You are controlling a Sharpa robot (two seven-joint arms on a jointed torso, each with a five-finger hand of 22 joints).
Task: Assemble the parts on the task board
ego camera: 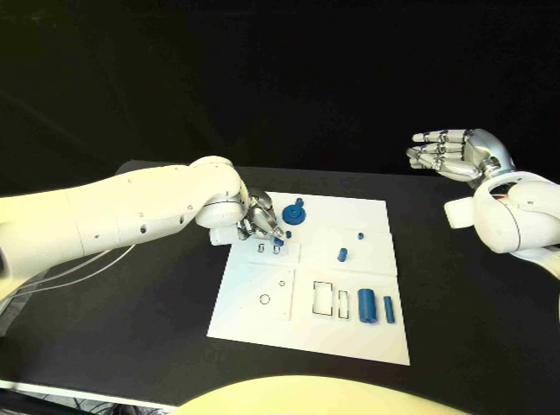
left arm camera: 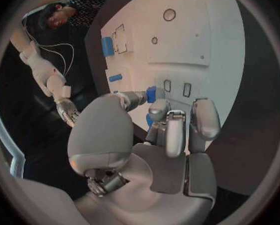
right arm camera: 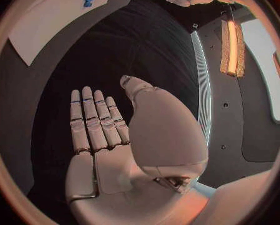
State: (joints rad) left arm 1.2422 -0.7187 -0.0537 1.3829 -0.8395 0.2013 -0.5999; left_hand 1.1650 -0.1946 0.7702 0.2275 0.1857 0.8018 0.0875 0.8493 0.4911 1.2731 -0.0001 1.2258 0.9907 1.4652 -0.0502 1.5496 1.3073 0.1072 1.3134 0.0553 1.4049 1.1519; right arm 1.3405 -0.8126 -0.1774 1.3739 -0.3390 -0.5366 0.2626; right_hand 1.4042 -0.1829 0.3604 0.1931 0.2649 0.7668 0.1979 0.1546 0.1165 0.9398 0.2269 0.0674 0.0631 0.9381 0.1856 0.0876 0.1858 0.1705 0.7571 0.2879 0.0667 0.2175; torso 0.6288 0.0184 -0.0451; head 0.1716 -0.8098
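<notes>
The white task board (ego camera: pixel 308 324) lies in the middle of the black table. My left hand (ego camera: pixel 257 223) hovers over its near-left upper part and pinches a small blue part (left arm camera: pixel 151 94) between thumb and fingers, just above two small slots (left arm camera: pixel 187 89). A round blue gear-like part (ego camera: pixel 294 212) stands on the board right beside that hand. A short blue peg (ego camera: pixel 342 255) stands mid-board, and two blue bars (ego camera: pixel 367 305) lie by the right edge. My right hand (ego camera: pixel 461 154) is raised off the board to the right, fingers straight, holding nothing (right arm camera: pixel 102 130).
Rectangular cut-outs (ego camera: pixel 322 297) and small round holes (ego camera: pixel 265 299) mark the lower half of the board. Black tabletop (ego camera: pixel 130 320) surrounds the board on both sides. A white cable (ego camera: pixel 74 272) runs along the left arm.
</notes>
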